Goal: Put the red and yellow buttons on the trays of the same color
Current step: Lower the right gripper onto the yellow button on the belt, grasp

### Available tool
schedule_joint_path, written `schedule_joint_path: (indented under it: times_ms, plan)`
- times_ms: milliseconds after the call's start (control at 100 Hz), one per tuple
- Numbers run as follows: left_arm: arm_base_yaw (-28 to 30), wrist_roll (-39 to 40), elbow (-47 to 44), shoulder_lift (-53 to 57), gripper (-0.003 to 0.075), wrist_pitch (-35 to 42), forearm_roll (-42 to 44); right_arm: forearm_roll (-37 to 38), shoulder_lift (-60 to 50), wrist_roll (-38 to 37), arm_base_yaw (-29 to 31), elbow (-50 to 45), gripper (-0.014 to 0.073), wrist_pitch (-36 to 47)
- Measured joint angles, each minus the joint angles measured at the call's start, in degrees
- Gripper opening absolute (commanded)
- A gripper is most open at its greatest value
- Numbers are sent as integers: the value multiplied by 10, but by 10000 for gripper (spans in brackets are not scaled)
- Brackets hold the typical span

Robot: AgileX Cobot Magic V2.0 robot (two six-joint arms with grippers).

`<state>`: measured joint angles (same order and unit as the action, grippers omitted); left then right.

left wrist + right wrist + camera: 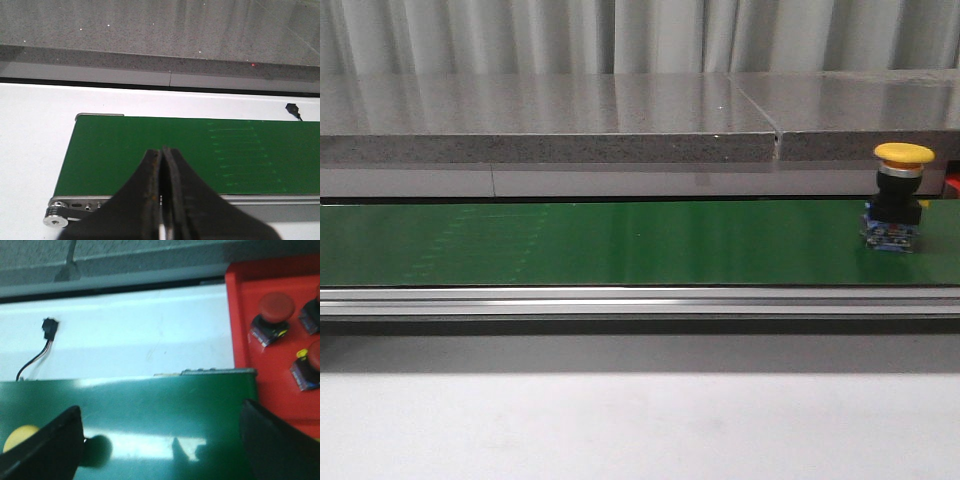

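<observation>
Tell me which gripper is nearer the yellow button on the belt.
Right. The right gripper hangs open over the belt with the yellow button beside one finger. The left gripper, shut, is at the belt's other end; no button shows there.

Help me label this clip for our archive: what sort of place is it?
Probably a lab or factory sorting station: a green conveyor belt carries a yellow mushroom-head push button, a red plastic tray holds red push buttons, and a grey stone-like counter runs behind.

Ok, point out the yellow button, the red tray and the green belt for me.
yellow button [904, 153]: front view, on its yellow cap.
red tray [245, 315]: right wrist view, on a bare stretch of its floor near the rim.
green belt [620, 240]: front view, on the bare middle of its surface.
</observation>
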<state>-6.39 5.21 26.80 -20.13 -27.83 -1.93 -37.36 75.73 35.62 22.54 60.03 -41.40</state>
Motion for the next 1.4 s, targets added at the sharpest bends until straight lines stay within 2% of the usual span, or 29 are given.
schedule_joint_path:
  times_ms: [190,570,980,1050,1160,1290,1400]
  plan:
    - [0,0,0,0,-19,0,0,1,-24,23,-19,-46,627,-13]
    - [0,0,0,0,-19,0,0,2,-16,76,-95,-50,627,-22]
    - [0,0,0,0,-19,0,0,2,58,77,-107,-50,612,18]
    - [0,0,0,0,-19,0,0,2,70,77,-107,-50,575,25]
    - [0,0,0,0,-19,0,0,2,86,77,-107,-50,469,35]
    - [0,0,0,0,-19,0,0,2,99,77,-107,-50,282,38]
    - [0,0,0,0,-19,0,0,1,102,73,-107,-50,164,40]
